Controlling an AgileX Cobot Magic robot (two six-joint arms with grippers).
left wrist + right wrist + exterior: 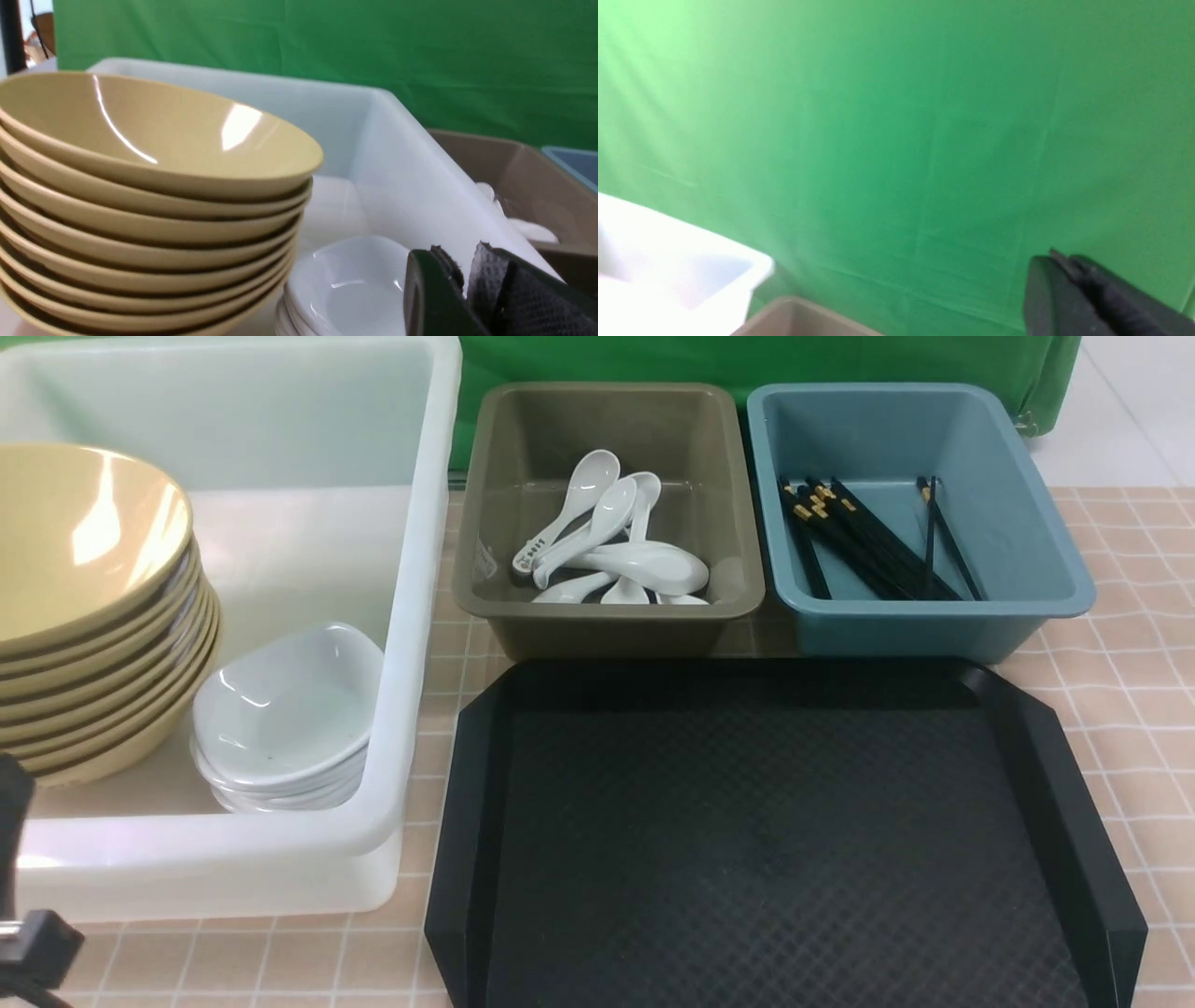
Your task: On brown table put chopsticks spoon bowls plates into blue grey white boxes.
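A stack of yellow bowls (84, 616) and a stack of small white plates (285, 719) sit in the white box (425, 616). White spoons (616, 546) lie in the grey box (607, 616). Black chopsticks (864, 537) lie in the blue box (1046, 579). In the left wrist view my left gripper (462, 254) hovers by the white plates (345, 284) and beside the bowls (154, 196), with its tips slightly apart and nothing between them. My right gripper (1057, 256) is shut and empty, raised and facing the green backdrop.
A black tray (775, 831) with nothing on it lies at the front of the tiled brown table (1139, 709). A dark part of my left arm (23, 933) shows at the lower left corner. A green curtain (747, 359) hangs behind the boxes.
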